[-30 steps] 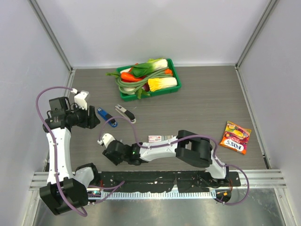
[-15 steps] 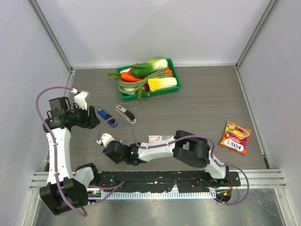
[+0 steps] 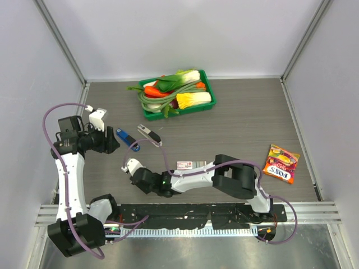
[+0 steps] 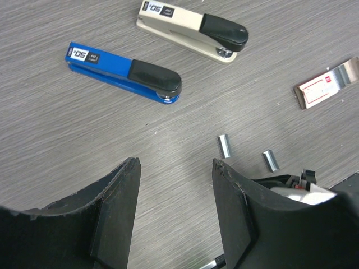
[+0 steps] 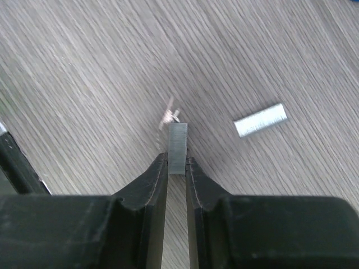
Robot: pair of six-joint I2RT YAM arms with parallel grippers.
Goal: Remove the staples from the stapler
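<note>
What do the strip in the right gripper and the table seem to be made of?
The staple strip pinched in the right gripper looks like bare metal: silver-grey with a faint sheen. The table looks like matte grey wood-grain laminate; real wood cannot be ruled out.

Top view is getting bright, even overhead light. Soft, short shadows are sitting under the arms on the bench (image 3: 235, 129), the pale walls are washing out a bit, and the near metal rail is giving dull glare. Left wrist view is reading sharp: grain crisp, stapler (image 4: 193, 31) and blue stapler (image 4: 123, 75) casting thin soft shadows, foil on the box (image 4: 328, 84) glaring white. The left end effector (image 4: 175, 168) is going dark and slightly soft. Right wrist view is smearing toward the top corners — staples (image 5: 178, 147) in the right end effector (image 5: 176, 163) are looking sharp, loose strip (image 5: 261, 120) glinting.
</note>
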